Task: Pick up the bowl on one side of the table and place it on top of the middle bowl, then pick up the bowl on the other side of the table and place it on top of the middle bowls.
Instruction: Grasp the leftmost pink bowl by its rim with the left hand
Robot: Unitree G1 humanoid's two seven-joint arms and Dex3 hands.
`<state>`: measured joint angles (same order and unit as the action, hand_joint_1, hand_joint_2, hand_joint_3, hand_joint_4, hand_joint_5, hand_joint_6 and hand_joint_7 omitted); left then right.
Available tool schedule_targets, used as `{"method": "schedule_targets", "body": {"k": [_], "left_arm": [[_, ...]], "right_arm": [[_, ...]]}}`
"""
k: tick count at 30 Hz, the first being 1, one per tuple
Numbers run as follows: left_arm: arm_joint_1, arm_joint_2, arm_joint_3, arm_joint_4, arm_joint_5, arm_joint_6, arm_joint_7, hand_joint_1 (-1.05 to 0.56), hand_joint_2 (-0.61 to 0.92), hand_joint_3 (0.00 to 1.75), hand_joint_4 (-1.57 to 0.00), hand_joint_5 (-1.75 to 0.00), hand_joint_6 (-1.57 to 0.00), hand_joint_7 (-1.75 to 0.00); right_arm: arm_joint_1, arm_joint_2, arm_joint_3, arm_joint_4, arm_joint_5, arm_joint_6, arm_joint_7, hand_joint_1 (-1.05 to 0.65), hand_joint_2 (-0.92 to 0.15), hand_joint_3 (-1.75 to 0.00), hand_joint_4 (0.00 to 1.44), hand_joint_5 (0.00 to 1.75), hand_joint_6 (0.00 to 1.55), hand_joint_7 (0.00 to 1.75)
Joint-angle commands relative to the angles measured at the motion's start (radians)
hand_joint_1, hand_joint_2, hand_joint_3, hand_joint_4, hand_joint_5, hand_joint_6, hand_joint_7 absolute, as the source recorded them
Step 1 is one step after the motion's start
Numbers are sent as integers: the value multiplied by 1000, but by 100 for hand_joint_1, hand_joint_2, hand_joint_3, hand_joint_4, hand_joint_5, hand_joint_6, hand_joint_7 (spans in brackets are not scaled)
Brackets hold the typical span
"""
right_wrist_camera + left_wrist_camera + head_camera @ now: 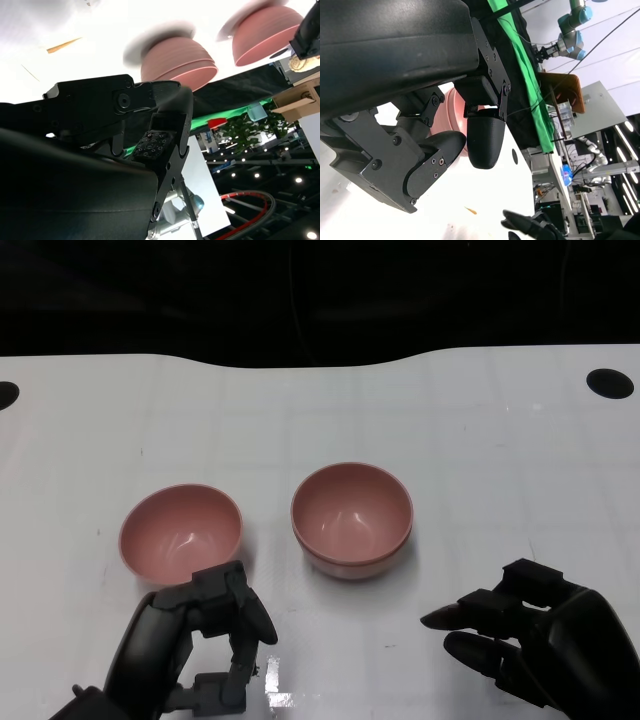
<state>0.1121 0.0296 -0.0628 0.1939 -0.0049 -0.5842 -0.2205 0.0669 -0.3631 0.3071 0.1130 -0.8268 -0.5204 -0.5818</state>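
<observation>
Two pink bowl places show in the head view. A single pink bowl [181,530] sits left of centre. The middle bowl [352,518] has a doubled rim, one bowl nested in another. My left hand [200,640] is just in front of the single bowl's near rim, fingers bent and closed, holding nothing. My right hand [520,635] lies at the lower right, fingers spread and empty, well apart from the stack. In the left wrist view the stack shows beyond my fingers [485,140]. The right wrist view shows the stack [177,62] and the single bowl [267,40].
The white table [480,440] carries nothing else. A black round hole [610,383] lies at the far right and another [5,395] at the far left edge. Behind the table is darkness.
</observation>
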Motion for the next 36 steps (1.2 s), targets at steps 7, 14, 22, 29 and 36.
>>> {"method": "schedule_targets", "body": {"k": [7, 14, 22, 29, 36], "left_arm": [[3, 7, 22, -10, -15, -2, 23, -10, 39, 138, -84, -174, -80, -144], [-1, 1, 32, -8, -29, -9, 23, -9, 42, 133, -76, -165, -74, -132], [-2, -16, 46, -17, -22, -29, 55, -12, 50, 108, -66, -150, -63, -119], [-13, 11, 72, -38, 111, -45, 145, -26, 77, 45, -57, -122, -55, -84], [-13, 30, 69, -48, 152, -31, 173, -35, 89, 18, -57, -100, -57, -56]], "right_arm": [[-10, -4, -17, 48, 39, -14, 4, -3, -30, -137, 89, 136, 94, 107], [-20, 6, -20, 63, 66, -15, 12, -5, -20, -155, 97, 162, 93, 129], [-19, 16, -30, 59, 91, -7, 38, -7, -22, -153, 95, 174, 90, 141], [-27, 33, -35, 54, 80, 12, 59, -9, -22, -152, 97, 175, 86, 149], [-23, 33, -37, 51, 75, -1, 54, -7, -20, -153, 98, 175, 86, 153]]}}
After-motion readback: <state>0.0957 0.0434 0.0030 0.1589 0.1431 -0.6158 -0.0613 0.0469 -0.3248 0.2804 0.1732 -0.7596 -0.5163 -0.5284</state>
